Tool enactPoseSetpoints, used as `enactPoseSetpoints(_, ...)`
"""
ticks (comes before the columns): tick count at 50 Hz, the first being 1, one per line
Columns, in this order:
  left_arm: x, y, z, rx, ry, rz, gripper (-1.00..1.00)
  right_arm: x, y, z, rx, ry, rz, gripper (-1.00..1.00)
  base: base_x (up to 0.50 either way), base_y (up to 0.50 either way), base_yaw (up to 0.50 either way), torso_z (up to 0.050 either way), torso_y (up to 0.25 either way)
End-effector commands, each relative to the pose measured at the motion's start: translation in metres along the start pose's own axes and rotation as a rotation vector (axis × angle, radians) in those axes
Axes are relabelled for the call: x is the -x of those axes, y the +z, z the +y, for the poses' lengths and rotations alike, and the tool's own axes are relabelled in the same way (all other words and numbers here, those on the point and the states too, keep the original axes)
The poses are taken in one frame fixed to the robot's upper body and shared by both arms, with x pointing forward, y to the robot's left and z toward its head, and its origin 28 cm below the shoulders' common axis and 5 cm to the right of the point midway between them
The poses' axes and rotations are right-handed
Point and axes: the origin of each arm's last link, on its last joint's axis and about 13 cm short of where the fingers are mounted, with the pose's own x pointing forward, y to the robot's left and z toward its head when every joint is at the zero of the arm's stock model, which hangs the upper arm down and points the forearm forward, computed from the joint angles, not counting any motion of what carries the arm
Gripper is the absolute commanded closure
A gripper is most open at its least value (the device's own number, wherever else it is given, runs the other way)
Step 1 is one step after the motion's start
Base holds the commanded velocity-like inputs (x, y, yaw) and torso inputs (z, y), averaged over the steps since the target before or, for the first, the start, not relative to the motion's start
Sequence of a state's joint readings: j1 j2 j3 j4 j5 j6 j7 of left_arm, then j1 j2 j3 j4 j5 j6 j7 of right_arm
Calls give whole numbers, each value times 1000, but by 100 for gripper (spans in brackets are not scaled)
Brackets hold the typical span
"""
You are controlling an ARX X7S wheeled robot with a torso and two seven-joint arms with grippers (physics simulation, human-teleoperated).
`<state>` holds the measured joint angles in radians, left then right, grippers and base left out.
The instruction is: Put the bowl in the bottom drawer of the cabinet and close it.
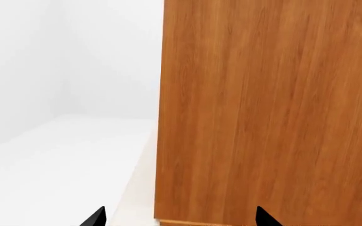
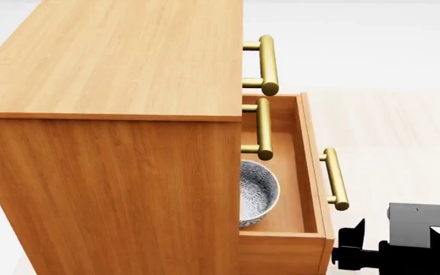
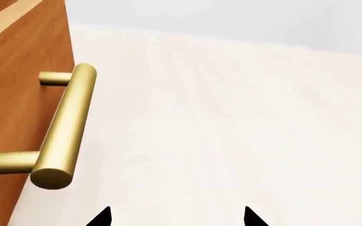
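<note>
The right gripper (image 2: 357, 243), fingers parted and empty, hovers beside the honey-brown wooden bottom drawer (image 2: 309, 172), which holds the white floral bowl (image 2: 255, 192) and likely needs pushing shut; left fingers also parted.

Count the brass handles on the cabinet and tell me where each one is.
3: top drawer handle, middle drawer handle, and bottom drawer handle on the pulled-out drawer. None look hidden.

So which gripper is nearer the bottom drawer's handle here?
Right. The right gripper sits just off the bottom drawer's handle, not touching it. The left gripper faces the cabinet side panel, away from the handle.
</note>
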<state>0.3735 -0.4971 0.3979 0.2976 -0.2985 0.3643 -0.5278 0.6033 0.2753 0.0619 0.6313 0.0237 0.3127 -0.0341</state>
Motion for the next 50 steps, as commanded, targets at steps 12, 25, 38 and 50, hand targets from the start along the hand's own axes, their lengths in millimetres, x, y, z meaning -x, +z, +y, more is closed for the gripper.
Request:
enactPoseSetpoints(12, -2, 2, 0, -2, -2, 1, -100, 1, 5, 18, -20, 51, -14, -100, 0, 0, 0, 0, 0)
enactPoseSetpoints(25, 0, -7, 1, 2, -1, 1, -100, 3, 6, 24, -28, 69, -21, -100, 0, 0, 0, 1, 1)
enactPoseSetpoints(38, -1, 0, 0, 3, -1, 1, -100, 6, 7, 36, -35, 109, -21, -100, 0, 0, 0, 0, 0)
enactPoseSetpoints(50, 1, -6, 1, 7, -2, 1, -100, 6, -2, 45, -23, 137, -3, -100, 0, 0, 0, 0, 0)
